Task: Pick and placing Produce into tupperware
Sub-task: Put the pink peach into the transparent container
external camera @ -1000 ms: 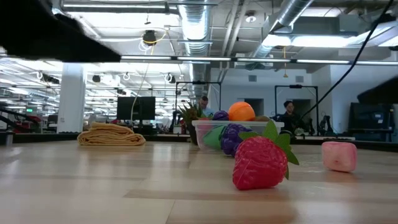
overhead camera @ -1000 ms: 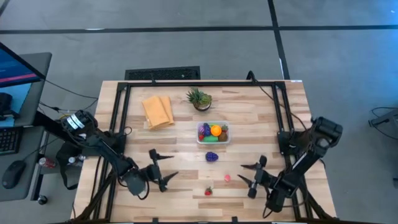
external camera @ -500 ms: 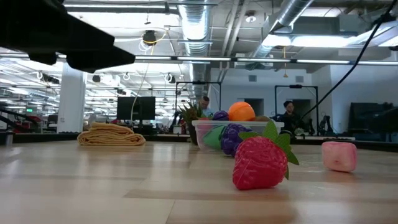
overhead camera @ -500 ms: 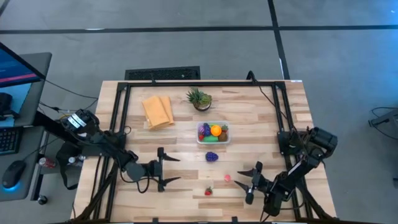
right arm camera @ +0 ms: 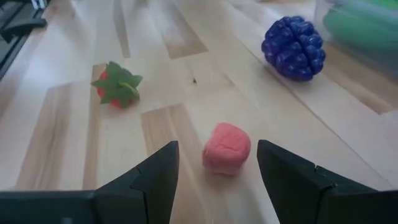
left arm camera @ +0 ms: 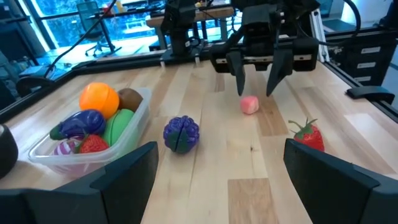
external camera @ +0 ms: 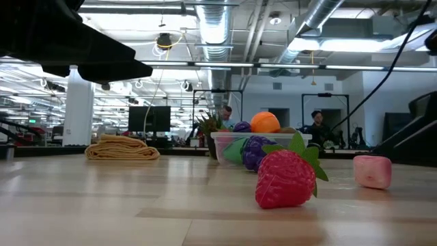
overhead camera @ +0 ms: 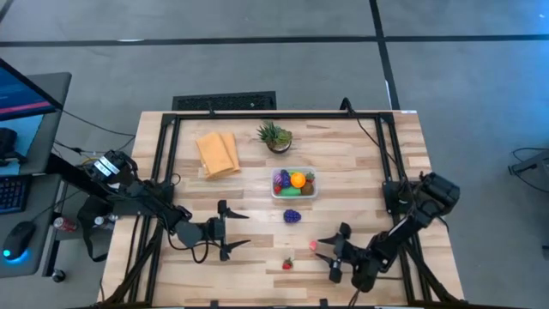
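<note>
Right claw [right arm camera: 214, 180] released, low over table [overhead camera: 360, 163], fingers straddling line to pink piece [right arm camera: 226, 148] just ahead. Piece blocky, no clear long axis. Right arm nearer.

Left claw [overhead camera: 225, 232] released, waiting well apart. Tupperware [overhead camera: 294, 184] beyond purple berry [overhead camera: 292, 215], partly filled.

Versus second ago: right claw advanced toward pink piece; left claw shifted slightly inward.

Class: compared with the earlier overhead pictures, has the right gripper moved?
Yes. The right gripper has moved leftward, closing on the pink piece lying on the table.
</note>
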